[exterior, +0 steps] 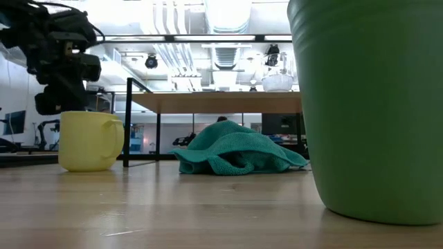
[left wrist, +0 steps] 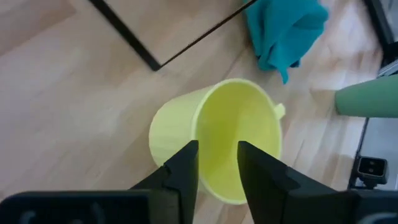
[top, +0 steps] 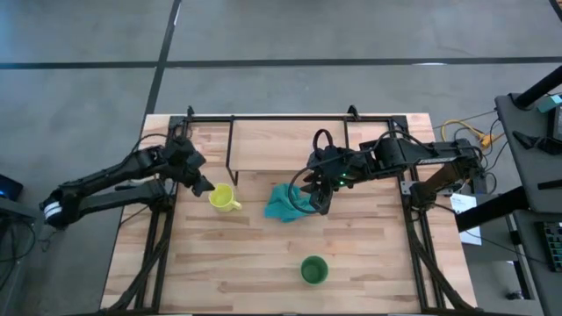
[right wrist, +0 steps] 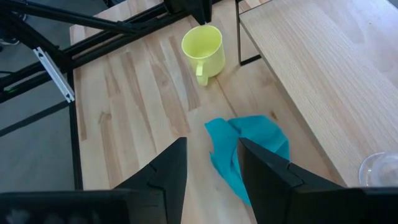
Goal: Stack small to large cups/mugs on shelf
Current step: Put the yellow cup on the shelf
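**Left gripper straddling the yellow mug's rim; right gripper over the cloth**

*High view.* The mug [top: 223,197] stands on the table [top: 263,272] just in front of the shelf [top: 281,145], handle toward the cloth. The left gripper [top: 203,185] is at its rim. The right gripper [top: 320,204] hangs over the edge of the teal cloth [top: 286,204]. The green cup [top: 313,269] stands well apart, near the front edge. Risk: a lift with the rim uncaught would tip the mug toward the cloth.

*Low view.* The mug [exterior: 88,141] sits upright, pale yellow, thick-walled, its handle toward the cloth [exterior: 235,151]. The green cup [exterior: 374,104] fills the foreground, ribbed and tapered. The shelf [exterior: 221,102] stands on thin legs; a raised mug could strike its plank.

*Left wrist view.* The fingers [left wrist: 183,168] are apart, one outside the mug [left wrist: 217,137] wall and one inside. A thin rim hold may let the mug swing or slip.

*Right wrist view.* The fingers [right wrist: 165,168] stand apart, empty, above the cloth [right wrist: 249,149]. The glass cup [right wrist: 379,169] rests on the shelf [right wrist: 323,74]; it is clear and easily knocked.
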You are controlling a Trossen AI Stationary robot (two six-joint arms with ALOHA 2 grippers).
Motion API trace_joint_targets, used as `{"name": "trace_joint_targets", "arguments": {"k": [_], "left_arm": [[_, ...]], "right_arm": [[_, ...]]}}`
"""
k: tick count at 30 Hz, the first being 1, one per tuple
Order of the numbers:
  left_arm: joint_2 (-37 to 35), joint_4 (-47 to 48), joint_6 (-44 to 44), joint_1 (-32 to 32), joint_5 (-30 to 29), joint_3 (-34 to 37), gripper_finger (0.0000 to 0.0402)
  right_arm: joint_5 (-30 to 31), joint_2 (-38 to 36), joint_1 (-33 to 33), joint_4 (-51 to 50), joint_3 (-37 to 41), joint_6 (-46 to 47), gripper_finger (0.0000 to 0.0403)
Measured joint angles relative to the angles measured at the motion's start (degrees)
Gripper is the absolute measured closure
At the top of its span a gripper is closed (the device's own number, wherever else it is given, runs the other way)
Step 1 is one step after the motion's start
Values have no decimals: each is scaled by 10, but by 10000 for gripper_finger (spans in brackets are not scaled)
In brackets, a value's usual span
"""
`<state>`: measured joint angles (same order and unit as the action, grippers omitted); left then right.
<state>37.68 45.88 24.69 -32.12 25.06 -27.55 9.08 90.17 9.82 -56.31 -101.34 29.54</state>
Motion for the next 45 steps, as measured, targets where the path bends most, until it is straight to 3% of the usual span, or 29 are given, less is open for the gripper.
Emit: {"name": "trace_joint_targets", "arguments": {"k": [23,27,33,39,45], "left_arm": [[61,-9,0,0,0,0,296],[71,-13,0,0,0,0,320],[73,-24,0,0,0,0,394],[54,-28,22,0,21,-12,399],[34,-30,50,0,49,-100,401]], "right_arm": [[0,0,0,0,0,0,266],[0,0,0,0,0,0,266],[0,0,0,0,0,0,266],[0,0,0,1,0,5,266],[20,2,0,9,2,38,266]]}}
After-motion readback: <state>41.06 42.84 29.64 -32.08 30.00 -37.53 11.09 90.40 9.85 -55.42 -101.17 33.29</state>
